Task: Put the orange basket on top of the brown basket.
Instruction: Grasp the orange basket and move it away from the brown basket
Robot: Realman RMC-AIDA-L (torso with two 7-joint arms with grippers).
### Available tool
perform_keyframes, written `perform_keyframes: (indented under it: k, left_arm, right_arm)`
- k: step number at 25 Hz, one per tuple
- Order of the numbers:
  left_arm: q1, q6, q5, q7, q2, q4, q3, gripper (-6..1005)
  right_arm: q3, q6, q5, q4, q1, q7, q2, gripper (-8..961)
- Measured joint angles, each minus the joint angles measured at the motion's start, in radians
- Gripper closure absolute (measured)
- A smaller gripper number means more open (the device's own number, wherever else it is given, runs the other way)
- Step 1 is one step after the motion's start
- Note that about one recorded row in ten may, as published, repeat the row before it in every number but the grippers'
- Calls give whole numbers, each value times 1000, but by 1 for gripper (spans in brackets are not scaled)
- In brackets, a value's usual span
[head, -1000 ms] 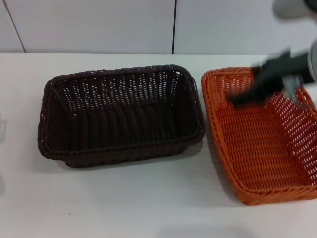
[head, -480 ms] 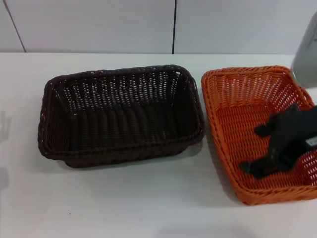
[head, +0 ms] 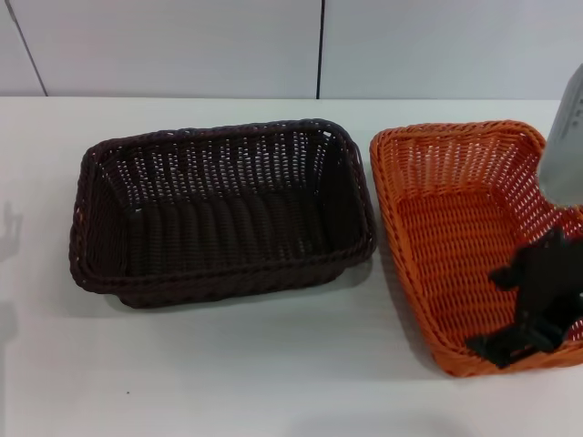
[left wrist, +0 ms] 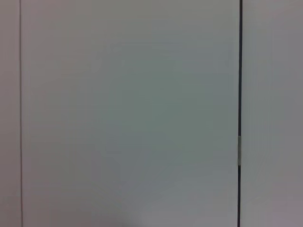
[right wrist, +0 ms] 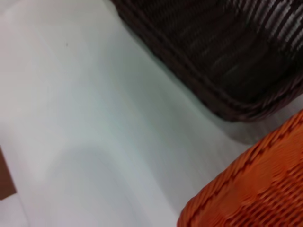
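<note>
The orange basket [head: 455, 228] stands on the white table at the right, apart from the brown basket [head: 219, 214] at the centre left. Both are upright and empty. My right gripper [head: 504, 311] is open at the orange basket's near left corner. One finger [head: 516, 272] is inside the basket and the other [head: 496, 349] is at the near rim. The right wrist view shows a corner of the orange basket [right wrist: 255, 189] and a corner of the brown basket [right wrist: 222, 56]. My left gripper is out of view; its wrist view shows only a wall.
The white table [head: 228, 364] runs to a panelled wall [head: 319, 45] behind the baskets. A narrow strip of bare table separates the two baskets [right wrist: 118, 123].
My right gripper has moved from above the orange basket's far rim down and toward me, to the basket's near left corner. The baskets have not moved.
</note>
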Motion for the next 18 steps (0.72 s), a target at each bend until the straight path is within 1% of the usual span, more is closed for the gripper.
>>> perform_keyframes:
  k: [4, 8, 12, 15, 18]
  left_arm:
    - [-5, -1, -8, 0, 0, 2, 1, 202]
    - [-5, -1, -13, 0, 0, 1, 5, 202]
    - [-5, -1, -17, 0, 0, 2, 8, 202]
    - [-5, -1, -17, 0, 0, 4, 8, 202]
    - [-3, -1, -17, -1, 0, 5, 8, 202]
  right_arm:
    - [-28, 0, -5, 48, 0, -11, 0, 154]
    - [-56, 1, -13, 69, 0, -12, 0, 154]
    - [-97, 6, -68, 96, -2, -11, 2, 155]
    - [-107, 11, -89, 110, -2, -9, 2, 157]
    - [-114, 30, -99, 155, -2, -8, 3, 163]
